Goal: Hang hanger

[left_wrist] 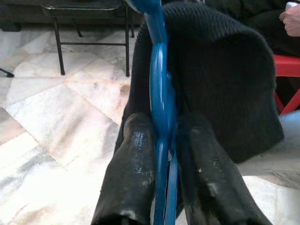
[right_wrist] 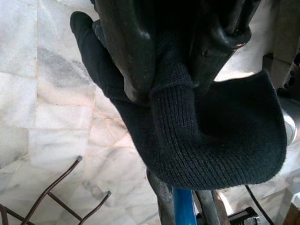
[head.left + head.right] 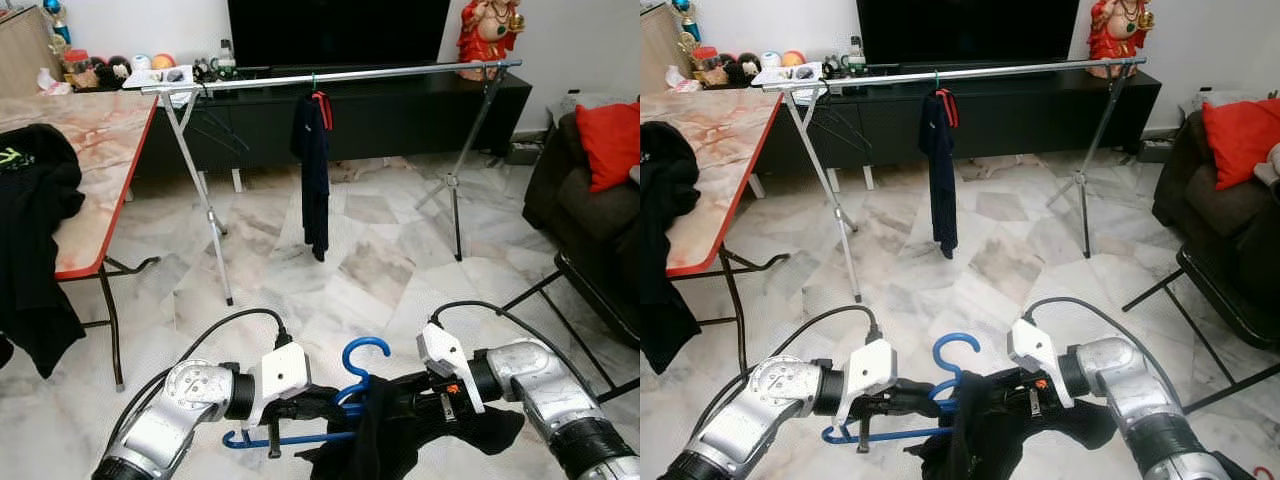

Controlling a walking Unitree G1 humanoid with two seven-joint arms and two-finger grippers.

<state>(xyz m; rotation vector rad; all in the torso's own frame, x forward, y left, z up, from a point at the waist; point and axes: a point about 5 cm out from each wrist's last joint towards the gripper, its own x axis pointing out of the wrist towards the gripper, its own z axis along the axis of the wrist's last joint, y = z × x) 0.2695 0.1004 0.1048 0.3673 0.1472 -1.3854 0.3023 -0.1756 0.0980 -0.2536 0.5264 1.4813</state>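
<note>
Your left gripper point(image 1: 164, 154) is clamped on the blue hanger point(image 3: 345, 385), its fingers either side of the thin plastic bar; your right gripper point(image 2: 173, 65) is pinched on a fold of the black knit garment point(image 2: 220, 136) draped over it. Expect a light, stiff, rather slick hanger and soft, slumping cloth. Keep hold near the hook; the rail point(image 3: 330, 77) stands well beyond both sets of fingers.
</note>
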